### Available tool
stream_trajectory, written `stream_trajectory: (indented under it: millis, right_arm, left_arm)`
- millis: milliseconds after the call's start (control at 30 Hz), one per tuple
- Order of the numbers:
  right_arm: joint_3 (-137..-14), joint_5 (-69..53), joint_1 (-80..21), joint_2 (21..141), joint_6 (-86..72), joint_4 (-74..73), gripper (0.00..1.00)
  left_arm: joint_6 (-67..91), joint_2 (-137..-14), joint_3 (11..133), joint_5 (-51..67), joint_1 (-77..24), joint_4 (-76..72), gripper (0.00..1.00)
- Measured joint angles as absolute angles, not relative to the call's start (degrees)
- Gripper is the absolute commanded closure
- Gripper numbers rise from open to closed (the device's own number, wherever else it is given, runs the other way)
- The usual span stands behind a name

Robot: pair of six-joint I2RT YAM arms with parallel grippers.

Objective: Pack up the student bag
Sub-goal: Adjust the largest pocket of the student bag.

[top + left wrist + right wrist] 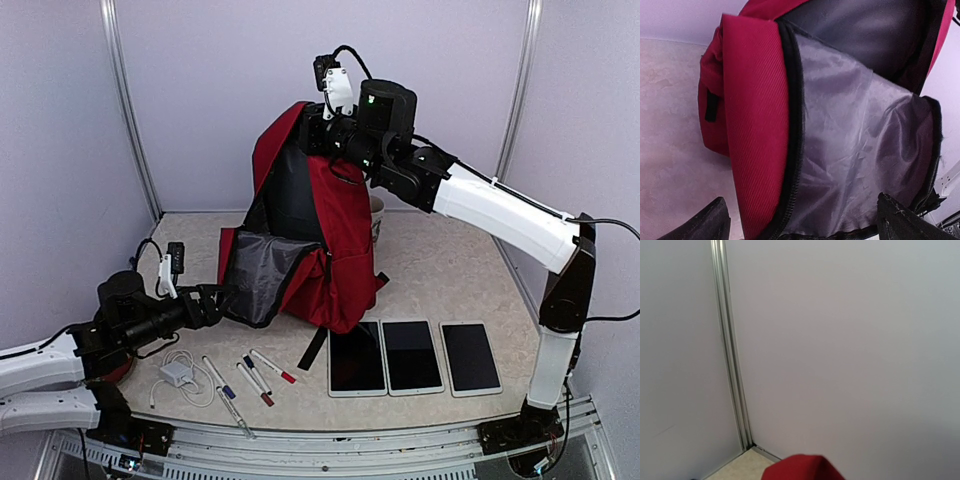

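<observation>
I'm seeing three tablets (412, 356) lying side by side on the table (450, 270), pens (256, 377) sitting left of them, a white charger (176, 373) trailing cable further left.

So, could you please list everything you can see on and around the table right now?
student bag: one, dark red, grey lining, table centre, upright, pocket open
tablets: three, black screens, side by side at the near edge
markers: about five, white, red or blue caps, left of the tablets
charger: one, white with cable, left of the markers
cup: one, white, behind the bag, mostly hidden
left gripper: one, black, open at the bag's pocket
right gripper: one, black, shut on the bag's top
</observation>
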State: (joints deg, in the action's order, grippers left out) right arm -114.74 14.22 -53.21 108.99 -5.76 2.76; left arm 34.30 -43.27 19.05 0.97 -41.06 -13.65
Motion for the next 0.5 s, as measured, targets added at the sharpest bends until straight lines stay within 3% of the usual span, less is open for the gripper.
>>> stream_trajectory:
  millis: [267,333,367,433,500]
  right_arm:
    - [-114.76,14.0,-53.21,108.99,-5.61,2.87,1.0]
    - [-114.76,13.98,-53.21,108.99,-5.58,2.87,1.0]
    - [-114.76,13.98,-53.23,108.99,-5.58,2.9,1.0]
    - [-114.76,13.98,-53.25,108.99,-5.56,2.9,1.0]
    - [-114.76,13.98,-53.28,108.99,-5.54,2.92,1.0]
  left_arm:
    - [36.73,-48.51,15.35,-3.44,-40.42,-17.41,0.02]
    - [36.77,-50.52,15.35,-3.22,-40.66,-19.73,0.07]
    - [36.62,-51.64,15.4,-3.05,-41.06,-21.04,0.14]
    - [36.25,-54.17,15.49,-2.37,-42.06,-23.83,0.4]
    - [36.12,-56.58,15.49,-1.39,-42.61,-26.33,0.95]
